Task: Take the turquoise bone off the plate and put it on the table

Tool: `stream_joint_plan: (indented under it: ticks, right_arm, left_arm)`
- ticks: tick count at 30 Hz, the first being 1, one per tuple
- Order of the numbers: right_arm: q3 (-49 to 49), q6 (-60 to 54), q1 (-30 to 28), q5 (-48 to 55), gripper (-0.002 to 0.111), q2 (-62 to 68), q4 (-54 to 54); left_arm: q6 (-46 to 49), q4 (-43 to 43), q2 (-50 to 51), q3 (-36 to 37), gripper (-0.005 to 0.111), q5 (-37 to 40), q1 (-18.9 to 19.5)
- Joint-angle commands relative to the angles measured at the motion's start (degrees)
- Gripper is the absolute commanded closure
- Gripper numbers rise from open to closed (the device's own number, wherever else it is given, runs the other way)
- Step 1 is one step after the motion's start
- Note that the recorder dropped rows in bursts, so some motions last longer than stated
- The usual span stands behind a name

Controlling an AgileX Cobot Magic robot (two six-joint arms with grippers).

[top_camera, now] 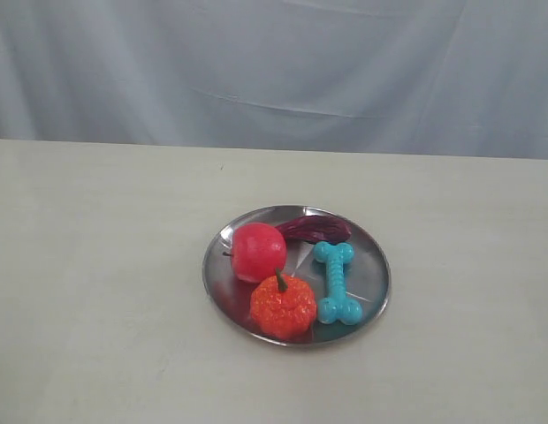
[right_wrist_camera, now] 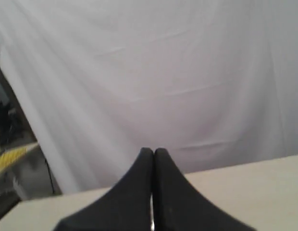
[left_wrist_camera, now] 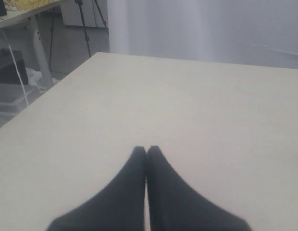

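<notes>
The turquoise bone point(top_camera: 337, 283) lies on the right part of the silver plate point(top_camera: 374, 261), which rests on the cream table point(top_camera: 97, 265). Neither arm shows in the exterior view. In the left wrist view my left gripper point(left_wrist_camera: 146, 150) is shut, black fingers pressed together above bare tabletop, holding nothing. My right gripper point(right_wrist_camera: 154, 151) is shut too, empty, pointing toward the white curtain past the table's edge. Neither wrist view shows the plate or the bone.
On the plate with the bone are a red apple point(top_camera: 257, 252), an orange fruit point(top_camera: 284, 306) and a dark purple piece point(top_camera: 314, 230). A white curtain point(top_camera: 274, 71) hangs behind the table. A table leg and clutter point(left_wrist_camera: 24, 57) stand beyond the table's corner.
</notes>
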Motion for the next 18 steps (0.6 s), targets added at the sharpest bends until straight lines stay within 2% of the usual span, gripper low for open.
stream_joint_plan:
  ticks: [1, 6, 12, 18]
  right_arm:
    - [-9.93, -6.41, 7.21, 7.77, 0.109, 12.99, -0.17]
    - [-23.79, -12.33, 12.16, 20.21, 0.109, 24.83, -1.43]
    - [-44.85, -17.75, 12.13, 38.88, 0.109, 37.7, -5.4]
    - [-61.62, -21.87, 12.13, 54.56, 0.109, 49.5, -7.07]
  left_arm:
    - [-0.24, 0.0, -0.07, 0.15, 0.107, -0.31, 0.14]
    - [-0.24, 0.0, -0.07, 0.15, 0.107, -0.31, 0.14]
    - [-0.24, 0.0, -0.07, 0.15, 0.107, -0.31, 0.14]
    - [-0.24, 0.0, -0.07, 0.15, 0.107, -0.31, 0.14]
